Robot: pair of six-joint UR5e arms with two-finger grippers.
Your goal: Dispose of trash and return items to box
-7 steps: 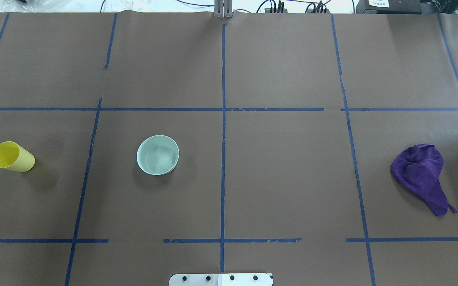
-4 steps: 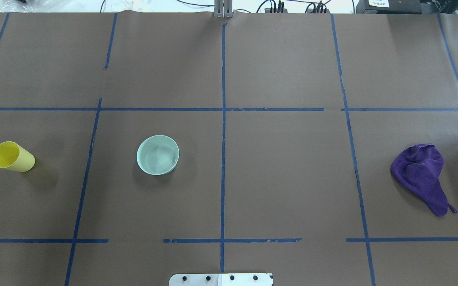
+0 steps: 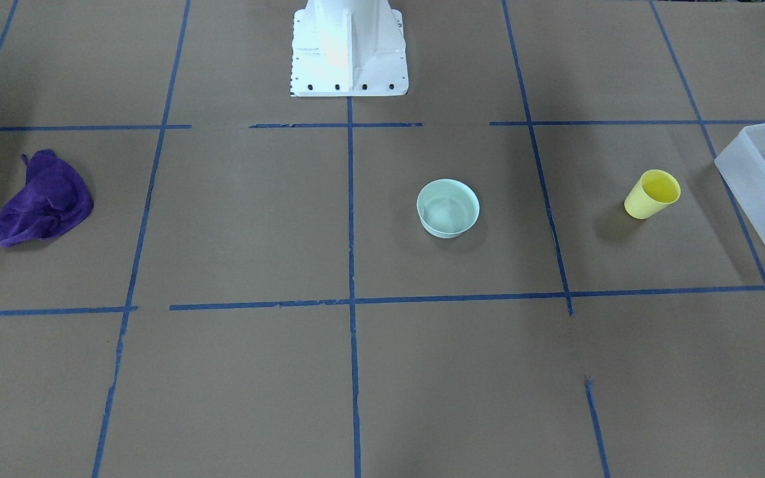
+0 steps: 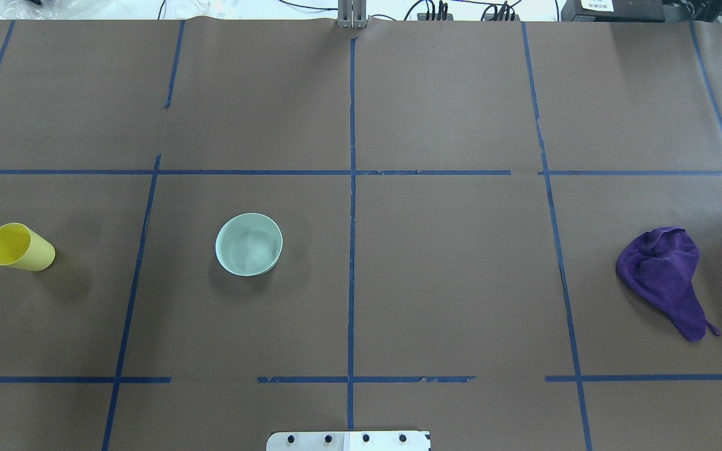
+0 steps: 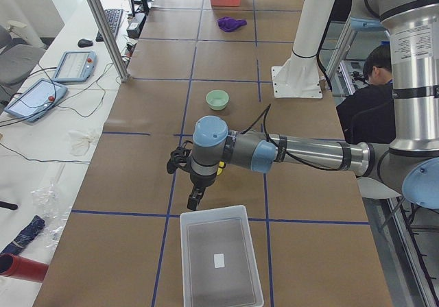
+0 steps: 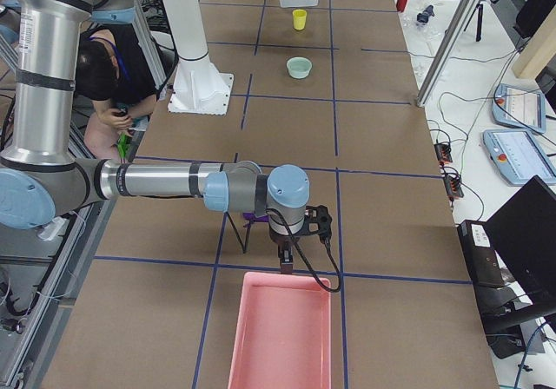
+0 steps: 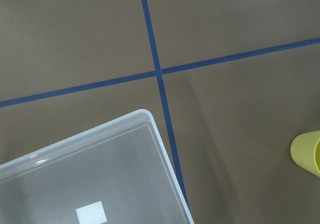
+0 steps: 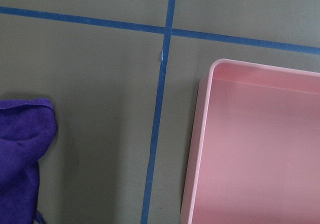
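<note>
Hovering nr box [image 5: 206,242]: L tool [image 5: 195,199]; R tool [image 6: 286,265] nr pink bin [image 6: 282,337]; both empty, can't tell if either's open or shut.

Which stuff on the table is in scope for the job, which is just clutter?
In scope:
- yellow cup
- mint-green bowl
- translucent bin, the box they go back into

Lying about:
- purple cloth
- pink bin, empty, possibly for trash
- white robot base

On the table [image 4: 449,282], overhead view: cup [image 4: 19,247] far left, bowl [image 4: 249,244] right of it, cloth [image 4: 662,275] far right; box [image 3: 746,189] outboard of the cup, near but apart.
</note>
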